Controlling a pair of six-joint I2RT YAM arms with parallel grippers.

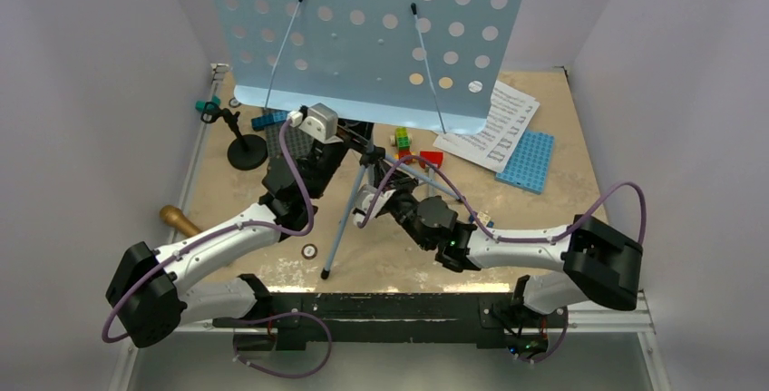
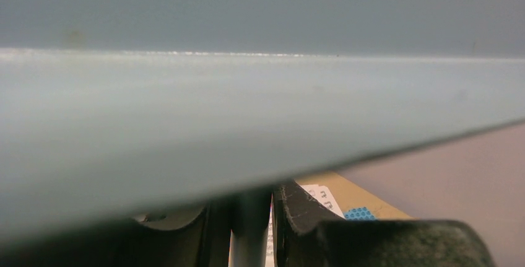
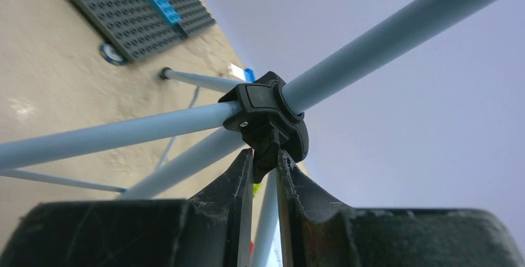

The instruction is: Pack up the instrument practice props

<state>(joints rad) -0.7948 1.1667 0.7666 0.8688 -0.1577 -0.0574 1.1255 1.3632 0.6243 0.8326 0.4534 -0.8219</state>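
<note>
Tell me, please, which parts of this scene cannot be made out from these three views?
- Left end effector: top view, hidden under the music stand desk; left wrist view, blurred desk fills the frame, so grip unclear.
- Sheet music: top view, partly under the desk; notes too small.
- Toy microphone: top view, partly behind the left arm.

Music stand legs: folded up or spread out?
Spread: the music stand's legs fan out from the black hub, one foot planted on the table.
</note>
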